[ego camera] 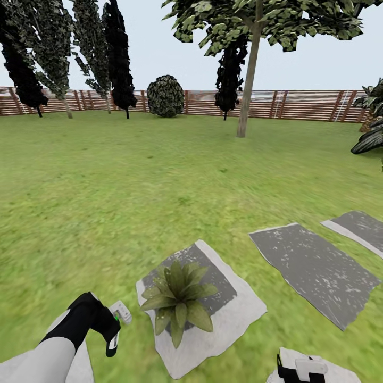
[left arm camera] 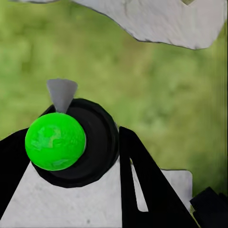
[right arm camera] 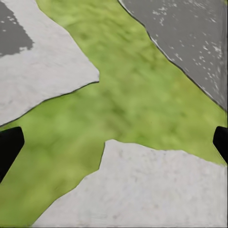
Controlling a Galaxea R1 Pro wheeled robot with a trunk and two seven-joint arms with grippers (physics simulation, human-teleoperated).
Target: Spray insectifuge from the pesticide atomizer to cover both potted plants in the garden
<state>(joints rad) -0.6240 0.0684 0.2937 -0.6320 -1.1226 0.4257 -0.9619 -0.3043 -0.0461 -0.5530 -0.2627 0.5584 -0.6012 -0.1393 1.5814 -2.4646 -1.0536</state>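
Holding: my left gripper (ego camera: 113, 324) is clamped on the pesticide atomizer (ego camera: 118, 319), beside the potted plant (ego camera: 178, 296).
Handling: light, rigid, likely slick bottle; grip the body.
Right gripper (right arm camera: 114, 142): fingers spread wide, nothing held.

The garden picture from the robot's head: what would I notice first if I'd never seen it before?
Probably the potted plant, a low rosette of green leaves sitting on a pale stepping stone near the bottom middle. Just beside it, the left gripper holds the pesticide atomizer, a bit of its green head showing. Further back, the big green lawn runs to a brown slatted fence with dark trees.
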